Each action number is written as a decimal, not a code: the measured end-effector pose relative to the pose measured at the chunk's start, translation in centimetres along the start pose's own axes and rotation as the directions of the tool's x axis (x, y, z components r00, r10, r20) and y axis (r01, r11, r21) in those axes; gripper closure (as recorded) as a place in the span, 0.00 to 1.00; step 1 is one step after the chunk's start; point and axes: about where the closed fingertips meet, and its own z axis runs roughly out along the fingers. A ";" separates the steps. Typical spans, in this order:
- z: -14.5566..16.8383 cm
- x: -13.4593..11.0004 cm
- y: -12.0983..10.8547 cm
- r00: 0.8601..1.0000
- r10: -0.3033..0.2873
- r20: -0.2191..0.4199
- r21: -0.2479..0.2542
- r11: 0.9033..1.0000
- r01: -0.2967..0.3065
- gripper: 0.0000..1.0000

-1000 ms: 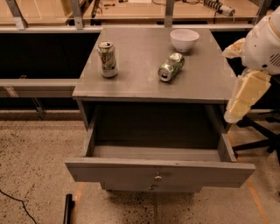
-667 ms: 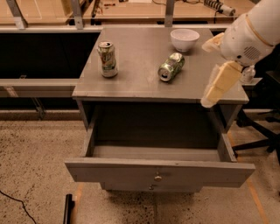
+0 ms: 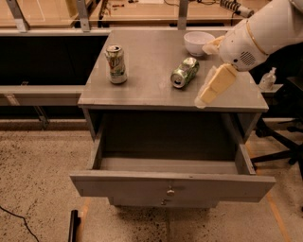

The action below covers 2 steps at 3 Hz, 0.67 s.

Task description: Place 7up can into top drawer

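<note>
Shifting left since earlier, the tool (image 3: 204,74) hangs released beside the green can (image 3: 184,72)

Setting: robotics lab or workshop. Evidence: long pale wooden workbenches (image 3: 142,14) on metal legs behind grey wooden cabinet (image 3: 151,92), speckled hard floor (image 3: 38,179), loose black cable (image 3: 13,216); cream two-finger gripper (image 3: 207,72) over cabinet's right edge, fingers spread
</note>
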 end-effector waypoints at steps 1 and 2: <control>-0.1 0.1 0.1 1.000 -0.001 -0.003 -0.002 1.000 0.001 0.00; 1.6 -2.6 -3.1 0.999 -0.014 0.043 0.023 1.000 0.013 0.00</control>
